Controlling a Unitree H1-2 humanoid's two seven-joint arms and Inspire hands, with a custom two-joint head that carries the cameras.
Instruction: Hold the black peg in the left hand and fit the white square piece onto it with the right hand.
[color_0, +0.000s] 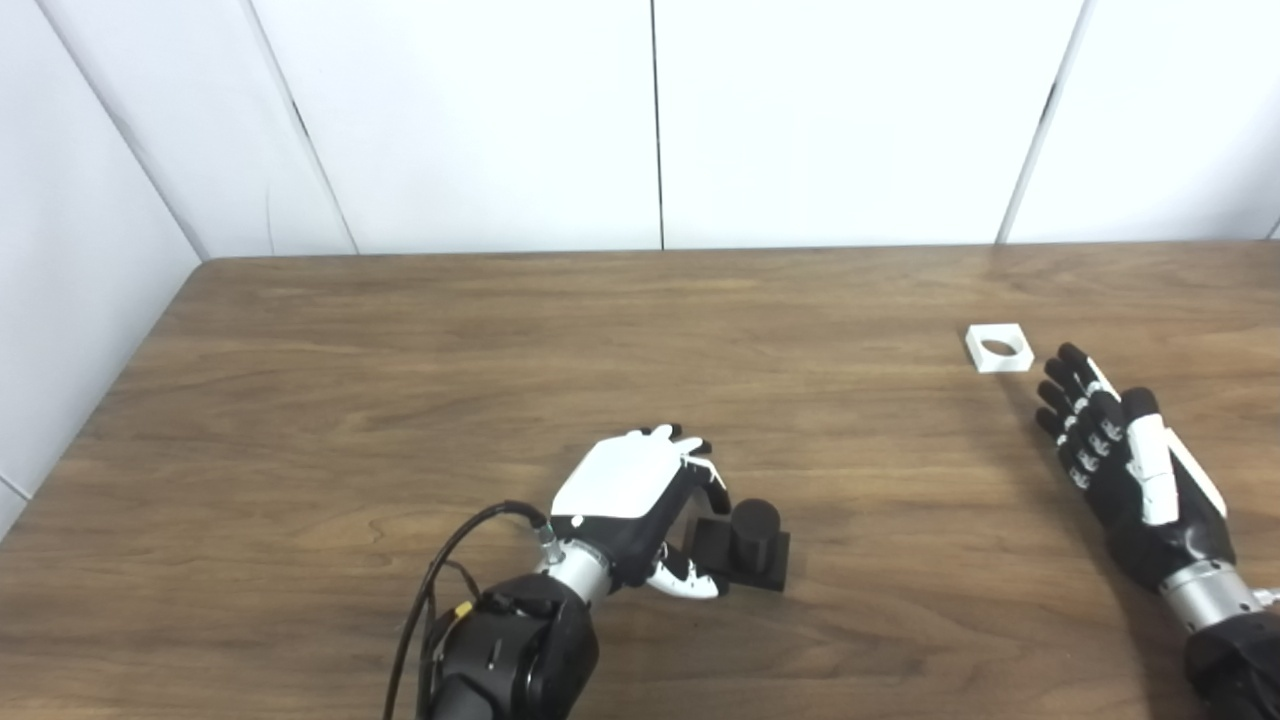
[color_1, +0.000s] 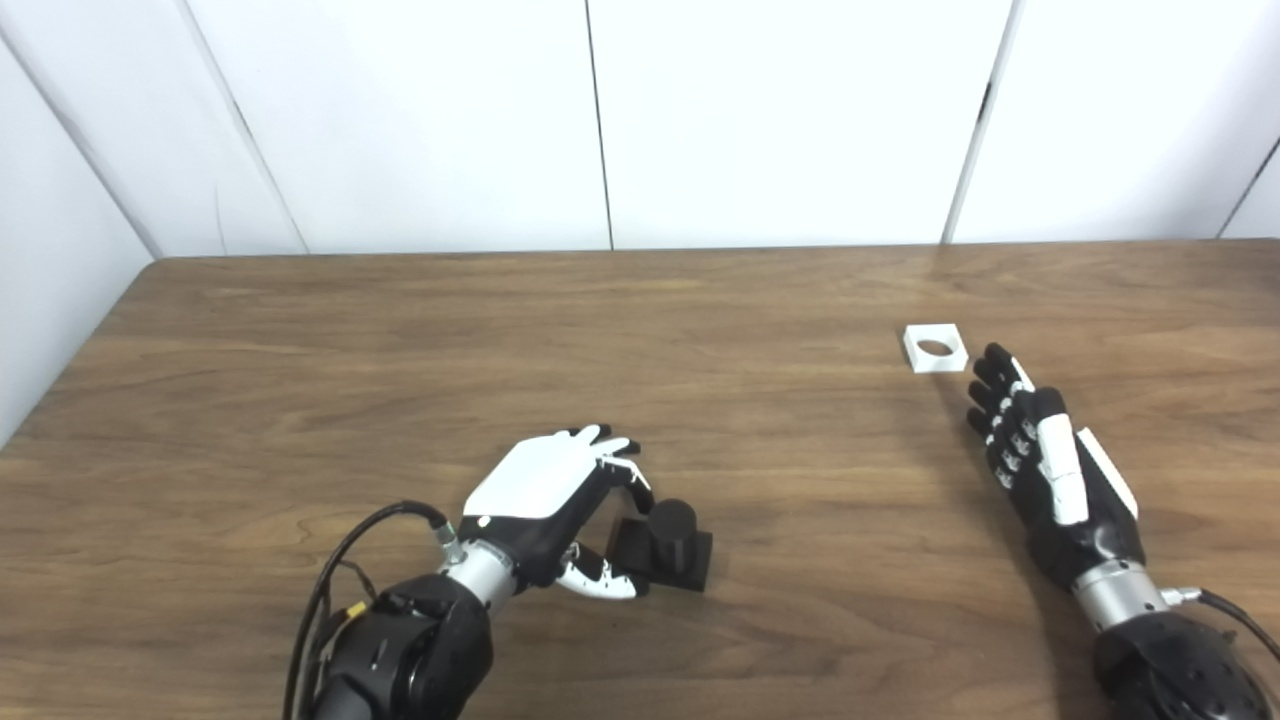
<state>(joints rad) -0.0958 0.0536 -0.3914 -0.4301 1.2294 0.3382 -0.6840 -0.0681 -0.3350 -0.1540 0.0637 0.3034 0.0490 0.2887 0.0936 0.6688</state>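
The black peg (color_0: 752, 545), a short cylinder on a square black base, stands on the table near the front centre. My left hand (color_0: 640, 505) is just left of it, fingers curved over the base's left edge and thumb low beside it, but not closed on it. The white square piece (color_0: 998, 347), with a round hole, lies flat at the right. My right hand (color_0: 1120, 455) hovers, palm facing left, just in front and right of it, fingers stretched out, tips a short gap from the piece, holding nothing.
The wooden table (color_0: 400, 400) ends at white wall panels at the back and a white wall on the left. A black cable (color_0: 440, 570) loops from my left wrist.
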